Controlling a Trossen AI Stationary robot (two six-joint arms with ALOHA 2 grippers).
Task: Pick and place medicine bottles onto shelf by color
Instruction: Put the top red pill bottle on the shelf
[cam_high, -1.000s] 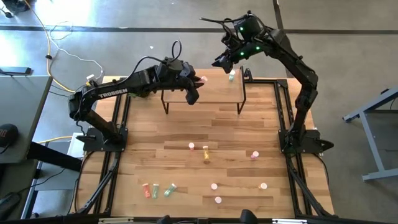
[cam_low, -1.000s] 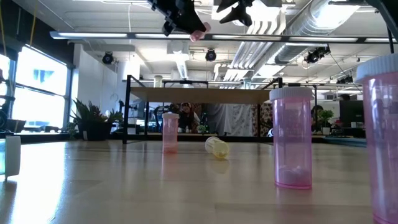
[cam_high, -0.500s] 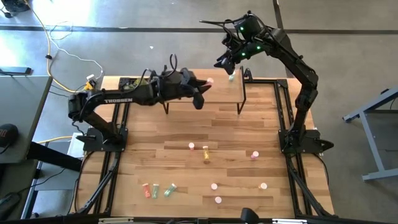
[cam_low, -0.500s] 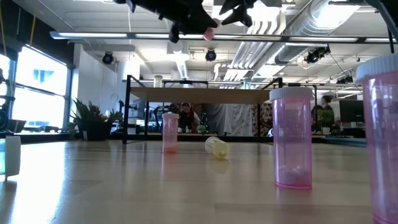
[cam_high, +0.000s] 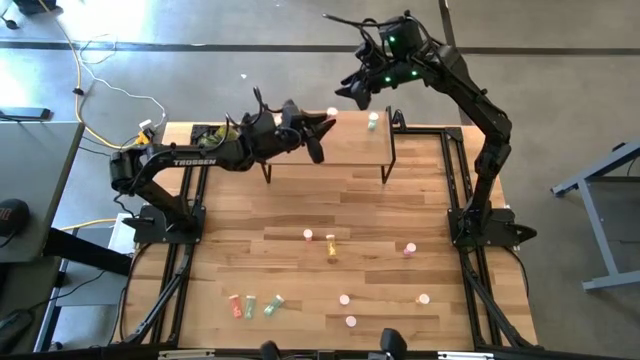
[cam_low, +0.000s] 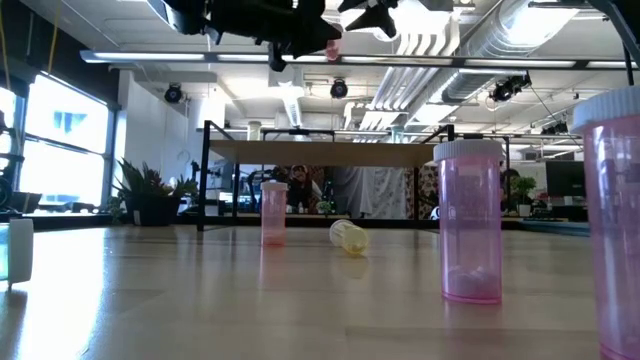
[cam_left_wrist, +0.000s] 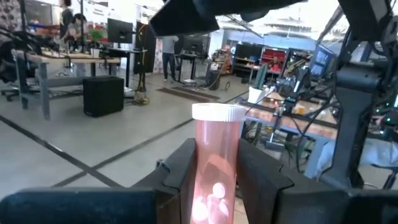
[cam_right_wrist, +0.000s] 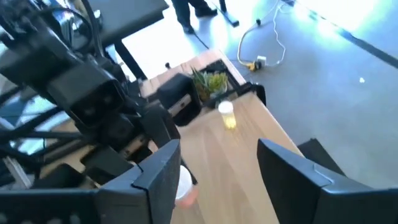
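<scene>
Pink medicine bottle (cam_left_wrist: 214, 162) pinched upright in left tool (cam_high: 322, 124), over shelf (cam_high: 350, 150) middle, held out for right tool to take | right tool (cam_high: 352, 90) gaping, empty, just beyond shelf's back edge, clear of green bottle (cam_high: 373, 121) standing at shelf's right | remaining bottles wait on near tabletop (cam_high: 380, 210).

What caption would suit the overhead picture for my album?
Left gripper carries a pink bottle to the shelf; the open right gripper hangs near the held bottle.
</scene>
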